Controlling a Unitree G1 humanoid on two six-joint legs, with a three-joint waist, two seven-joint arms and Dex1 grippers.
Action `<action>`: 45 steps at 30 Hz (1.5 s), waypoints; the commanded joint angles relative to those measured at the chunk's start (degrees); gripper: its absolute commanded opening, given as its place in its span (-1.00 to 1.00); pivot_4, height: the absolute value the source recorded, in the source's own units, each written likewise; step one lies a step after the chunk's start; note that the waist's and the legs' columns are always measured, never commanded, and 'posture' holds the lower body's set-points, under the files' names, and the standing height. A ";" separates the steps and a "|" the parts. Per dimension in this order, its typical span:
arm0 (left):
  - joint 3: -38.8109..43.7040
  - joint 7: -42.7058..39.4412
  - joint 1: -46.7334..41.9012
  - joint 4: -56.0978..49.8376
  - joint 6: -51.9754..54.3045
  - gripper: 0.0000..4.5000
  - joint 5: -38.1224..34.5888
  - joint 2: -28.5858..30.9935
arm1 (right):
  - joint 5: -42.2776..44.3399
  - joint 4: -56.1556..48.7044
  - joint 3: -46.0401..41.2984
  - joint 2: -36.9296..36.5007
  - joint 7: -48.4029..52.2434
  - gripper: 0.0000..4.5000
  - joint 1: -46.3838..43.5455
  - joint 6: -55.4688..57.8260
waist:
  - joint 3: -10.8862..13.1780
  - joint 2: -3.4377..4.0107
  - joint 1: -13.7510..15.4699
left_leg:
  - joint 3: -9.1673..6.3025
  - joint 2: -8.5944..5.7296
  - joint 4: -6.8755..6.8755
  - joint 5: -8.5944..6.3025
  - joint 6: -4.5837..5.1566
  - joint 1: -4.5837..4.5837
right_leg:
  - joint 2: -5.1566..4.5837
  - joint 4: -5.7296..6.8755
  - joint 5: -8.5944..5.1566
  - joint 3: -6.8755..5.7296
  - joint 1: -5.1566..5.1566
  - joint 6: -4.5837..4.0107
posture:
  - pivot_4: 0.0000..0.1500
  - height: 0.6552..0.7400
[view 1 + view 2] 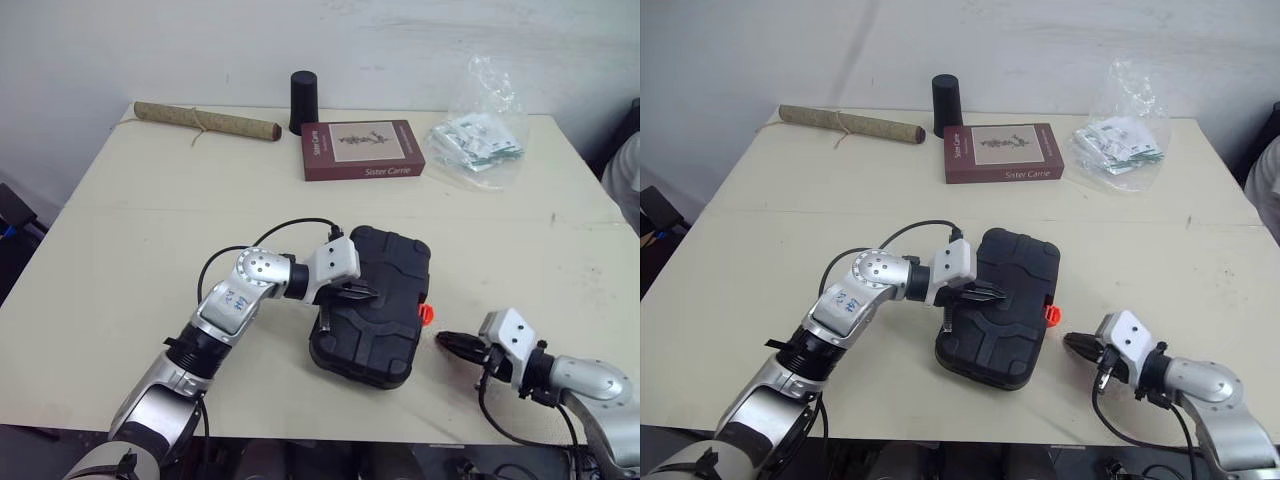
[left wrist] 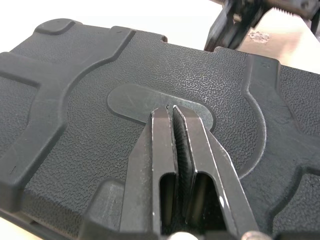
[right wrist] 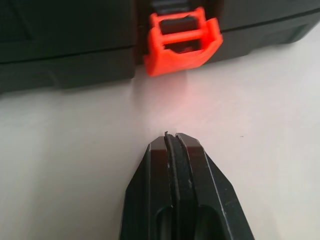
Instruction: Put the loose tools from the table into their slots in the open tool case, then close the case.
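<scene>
**tool case shut on the table, both sets of fingers closed**

one black tool case [image 1: 385, 325] is seen lying flat near the front edge of the table [image 1: 150, 250], with its lid down. its long axis is set running away from the robot, the far end leaning slightly to the robot's right. one orange latch [image 1: 425, 313] is carried on the long side that is turned toward the robot's right.

the left gripper [image 1: 362, 293] is held over the middle of the lid, pointed across the case toward the right. its fingers [image 2: 162, 145] are pressed together with nothing between them, and their tips are placed at the smooth oval patch in the textured lid; whether the lid is actually touched cannot be told.

the right gripper [image 1: 446, 341] is held low over the table just beside the case, on the latch side. its fingers [image 3: 157, 172] are likewise closed on nothing and are aimed straight at the latch, with a strip of bare table left between.

at the far side of the table, well apart from the case, are set one maroon book [image 1: 362, 149], one black cylinder [image 1: 303, 101] standing upright behind it, one tied brown roll [image 1: 205, 122] lying crosswise, and one clear plastic bag [image 1: 478, 140] holding small packets.
</scene>
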 commanded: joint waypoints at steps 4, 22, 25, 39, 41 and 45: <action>-4.72 0.04 1.33 5.18 4.69 -0.96 4.78 1.44 | 2.76 2.24 1.78 4.82 0.96 -1.00 -6.17 -0.86 | -0.01 0.05 -0.17 | -0.21 0.00 0.00 -0.05 -0.08 0.05 | -0.02 -0.07 -0.03 -0.18 0.17 -0.06 | 1.00 1.00; -8.46 0.12 2.77 8.18 6.02 -0.96 8.40 3.37 | 16.42 -8.67 -3.26 6.73 1.72 -1.00 -10.30 13.21 | -0.18 0.33 -1.66 | -0.46 0.07 -0.09 -0.08 -0.13 0.11 | -0.05 -0.07 -0.08 -0.40 0.29 -0.16 | 1.00 1.00; -8.33 -0.16 3.17 7.99 6.09 -0.96 8.13 3.33 | 18.46 -10.82 -3.55 4.73 2.50 -1.00 -10.38 16.78 | -0.38 0.42 -1.86 | -0.46 0.08 -0.16 -0.14 -0.07 0.24 | -0.05 -0.09 -0.10 -0.40 0.38 -0.19 | 1.00 1.00; -2.31 -1.83 5.37 8.55 -2.36 -0.96 5.30 4.61 | 19.33 -11.91 -9.82 -2.22 4.00 -1.00 -6.64 19.27 | -0.69 0.29 -1.05 | -0.49 0.09 -0.87 -0.22 0.00 0.66 | -0.08 -0.47 -0.19 -0.44 0.63 -0.36 | 1.00 1.00; -1.68 -2.04 5.79 8.56 -3.24 -0.96 4.93 4.46 | 16.96 -10.79 -9.36 -3.73 4.72 -1.00 -4.97 17.67 | -0.69 0.28 -1.18 | -0.50 0.10 -0.97 -0.21 -0.02 0.67 | -0.07 -0.51 -0.21 -0.48 0.62 -0.40 | 1.00 1.00; -1.43 -1.97 6.41 7.51 -3.62 -0.96 4.67 3.56 | 12.44 -7.31 -6.55 -4.00 4.69 -1.00 -3.88 14.80 | -0.68 0.31 -1.25 | -0.50 0.15 -0.99 -0.19 -0.04 0.69 | -0.02 -0.51 -0.23 -0.51 0.62 -0.43 | 1.00 1.00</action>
